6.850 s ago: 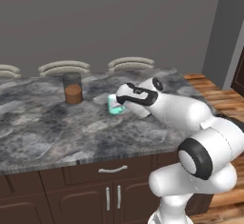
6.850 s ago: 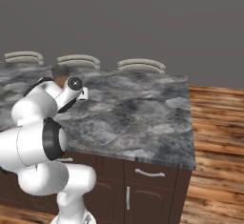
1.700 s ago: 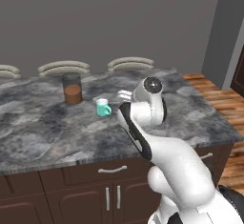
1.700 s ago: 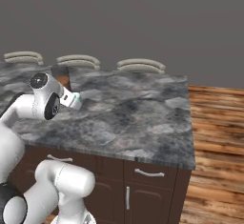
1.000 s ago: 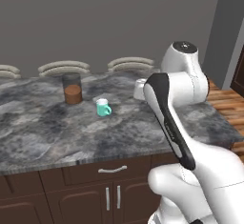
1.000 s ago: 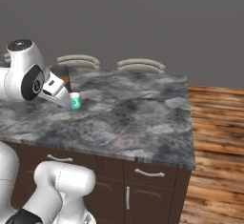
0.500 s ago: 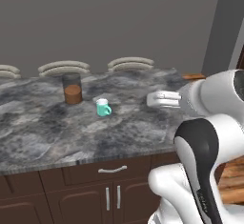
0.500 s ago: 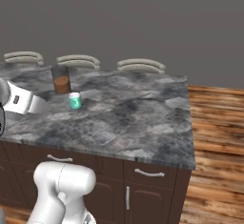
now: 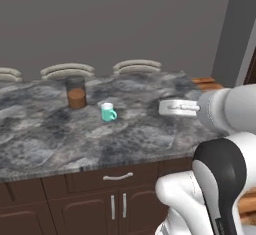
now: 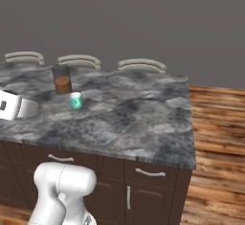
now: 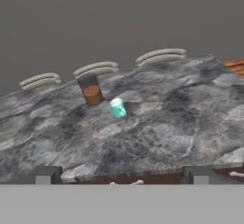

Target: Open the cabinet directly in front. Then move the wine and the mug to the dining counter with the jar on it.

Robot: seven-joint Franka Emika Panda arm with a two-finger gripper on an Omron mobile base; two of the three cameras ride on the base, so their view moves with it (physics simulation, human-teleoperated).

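The gripper (image 11: pixel 121 179) has its 2 fingertips spread wide, holding nothing, well back from the dining counter (image 9: pixel 150 129). The mug (image 9: pixel 107 112) stands upright on it, long axis vertical, handle toward 4 o'clock in the left base view, just beside the jar (image 9: pixel 76 92) at 10 o'clock. The wine probably comes next: keep clear of both while turning away.

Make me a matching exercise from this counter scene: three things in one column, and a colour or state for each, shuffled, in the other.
Things:
1. mug
2. jar
3. pincer

Descriptions:
a. open, holding nothing
b. teal, standing on the counter
c. clear glass, brown contents, empty upper part

Pairs: 1-b, 2-c, 3-a
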